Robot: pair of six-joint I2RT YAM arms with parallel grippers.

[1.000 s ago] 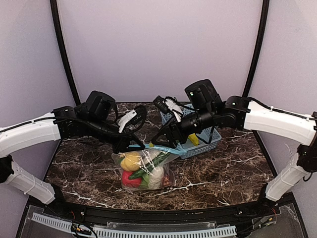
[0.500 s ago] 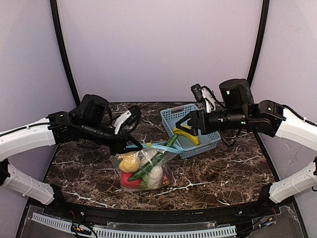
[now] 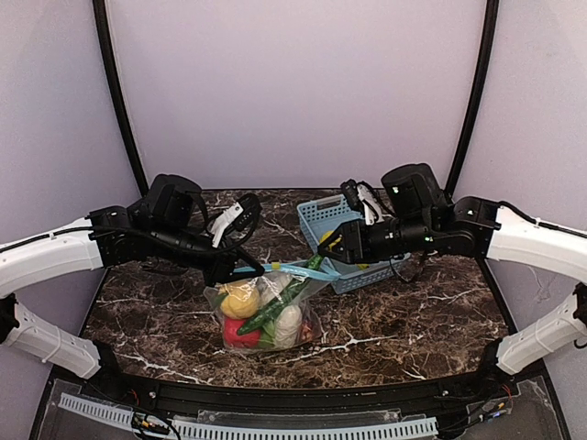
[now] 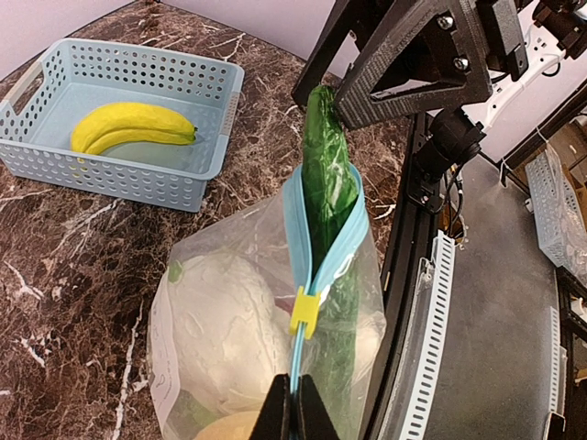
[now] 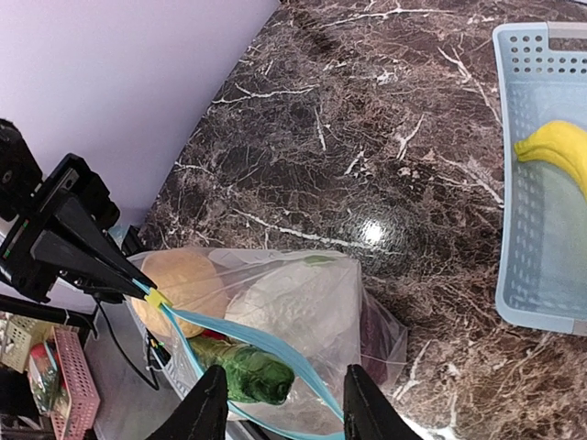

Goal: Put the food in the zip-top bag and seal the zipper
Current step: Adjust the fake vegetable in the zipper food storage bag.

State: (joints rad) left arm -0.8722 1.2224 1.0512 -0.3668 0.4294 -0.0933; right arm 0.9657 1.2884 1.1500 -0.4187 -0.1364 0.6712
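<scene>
- Zip-top bag (image 3: 275, 316) sits at the middle of the marble tabletop (image 3: 413, 321), nearer the front edge, with its mouth raised towards the far side.
- Inside it are an orange (image 3: 240, 298) on the left, a white cauliflower (image 3: 289, 321) on the right and a red apple (image 3: 240, 335) low at the near side.
- A green cucumber (image 4: 326, 183) leans across them, and its tip pokes out through the mouth.
- The teal zipper (image 4: 295, 359) gapes around the cucumber; a yellow slider (image 4: 304, 313) sits near its left end.
- The left hand (image 4: 293, 408) is pinched tight on that left end of the zipper.
- The right hand (image 5: 286, 403) hangs just beyond the cucumber tip, fingers moderately apart with nothing between them.
- Right and further back stands a light blue basket (image 3: 367, 273) holding a yellow banana (image 4: 133, 126).
</scene>
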